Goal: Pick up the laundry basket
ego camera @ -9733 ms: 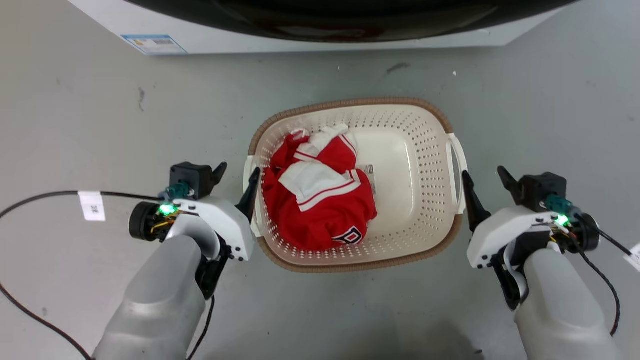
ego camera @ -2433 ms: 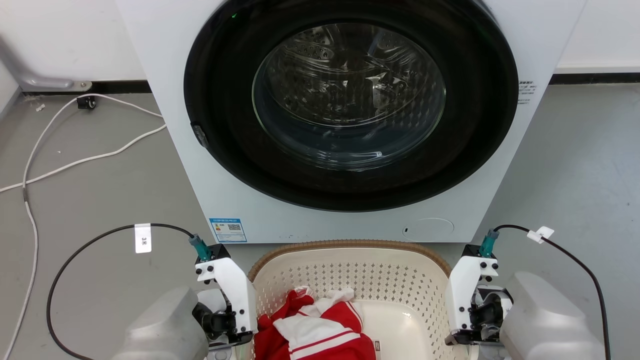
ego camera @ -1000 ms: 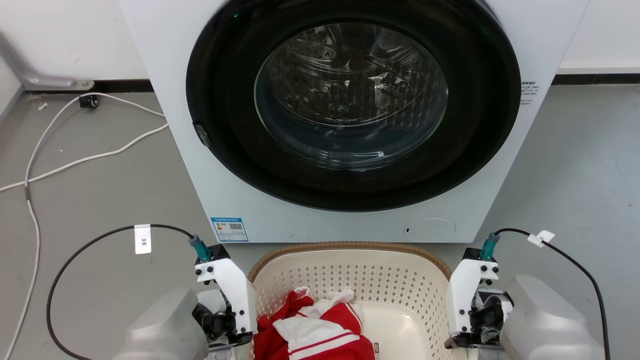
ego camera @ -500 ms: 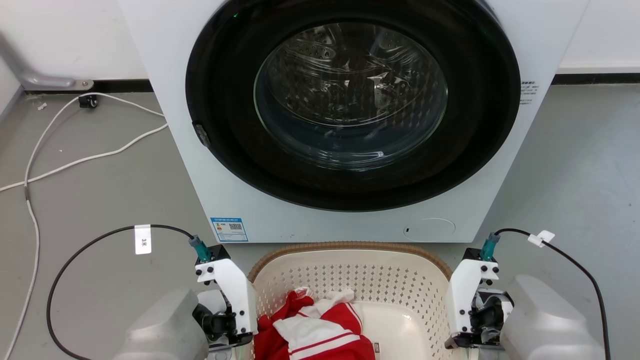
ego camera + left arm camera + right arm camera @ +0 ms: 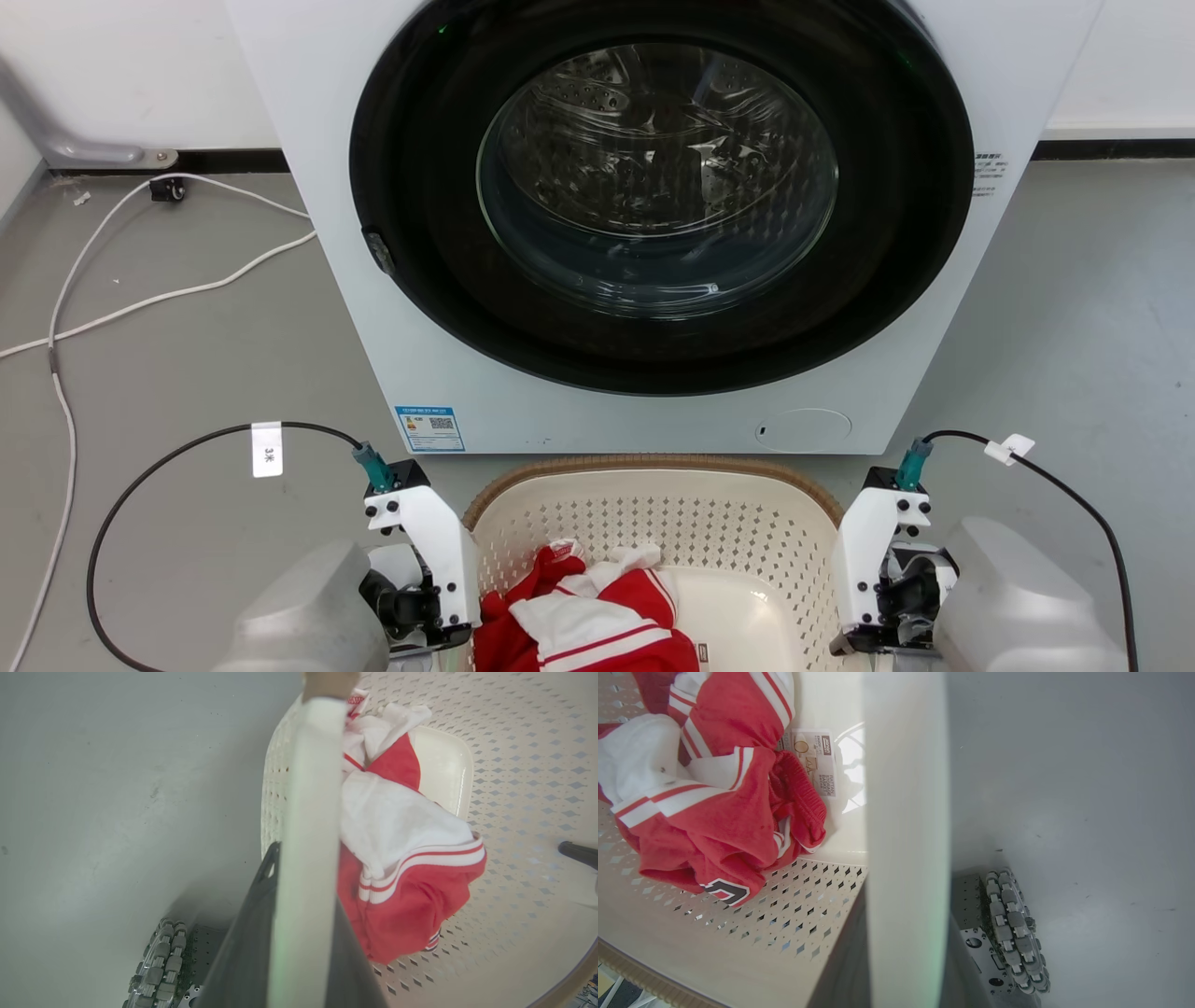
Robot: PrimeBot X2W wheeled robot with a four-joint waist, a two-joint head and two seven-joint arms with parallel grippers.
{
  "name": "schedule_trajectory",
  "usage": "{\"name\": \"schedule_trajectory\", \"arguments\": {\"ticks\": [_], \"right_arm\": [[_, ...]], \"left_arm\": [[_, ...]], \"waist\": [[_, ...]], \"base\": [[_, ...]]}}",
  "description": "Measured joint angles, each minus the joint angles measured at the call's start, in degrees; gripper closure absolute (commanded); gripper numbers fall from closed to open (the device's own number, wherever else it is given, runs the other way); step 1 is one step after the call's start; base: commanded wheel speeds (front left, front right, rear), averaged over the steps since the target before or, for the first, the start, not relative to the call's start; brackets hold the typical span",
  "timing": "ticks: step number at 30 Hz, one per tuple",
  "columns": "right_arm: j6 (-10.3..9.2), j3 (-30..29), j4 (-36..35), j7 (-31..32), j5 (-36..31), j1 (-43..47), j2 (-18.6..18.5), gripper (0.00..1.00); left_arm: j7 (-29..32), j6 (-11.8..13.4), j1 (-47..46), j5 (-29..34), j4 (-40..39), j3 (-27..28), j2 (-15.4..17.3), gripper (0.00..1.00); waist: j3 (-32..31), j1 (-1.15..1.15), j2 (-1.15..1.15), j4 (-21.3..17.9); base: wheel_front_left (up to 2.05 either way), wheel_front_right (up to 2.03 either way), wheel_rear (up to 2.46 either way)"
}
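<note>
Plainly, the left pincer (image 5: pixel 306 896) is clamped on the laundry basket (image 5: pixel 709 532). In the left wrist view its two dark fingers (image 5: pixel 247 942) press against either side of the white left handle (image 5: pixel 310 812), with no gap showing. The right pincer (image 5: pixel 906 924) grips the same way: the pale right handle (image 5: pixel 906 788) runs up between its fingers (image 5: pixel 840 961), which hug it on both sides.

From the head view the basket sits at the bottom of the picture, between the two white wrists and just in front of the washing machine (image 5: pixel 373 280), its brown rim towards the machine's round glass door (image 5: pixel 653 177). I cannot tell whether the basket's base touches the floor (image 5: pixel 187 355).

Inside the basket a crumpled red and white garment (image 5: pixel 597 625) lies towards the robot's left side, partly over a paper label (image 5: pixel 815 760) on the smooth bottom. Beyond each handle the wrist views look down on grey floor and a roller wheel (image 5: pixel 1013 933) of the robot's base. A white cable (image 5: pixel 140 303) trails over the floor left of the machine.
</note>
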Motion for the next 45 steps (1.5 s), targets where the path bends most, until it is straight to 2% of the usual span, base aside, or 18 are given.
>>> {"name": "schedule_trajectory", "arguments": {"ticks": [45], "right_arm": [[0.0,1.64,0.01,-0.13,1.64,0.53,-0.02,1.0]], "left_arm": [[-0.32,0.0,0.51,-0.6,0.09,-0.54,0.08,1.0]], "waist": [[0.35,0.0,0.0,-0.48]], "base": [[0.0,0.0,0.0]]}}
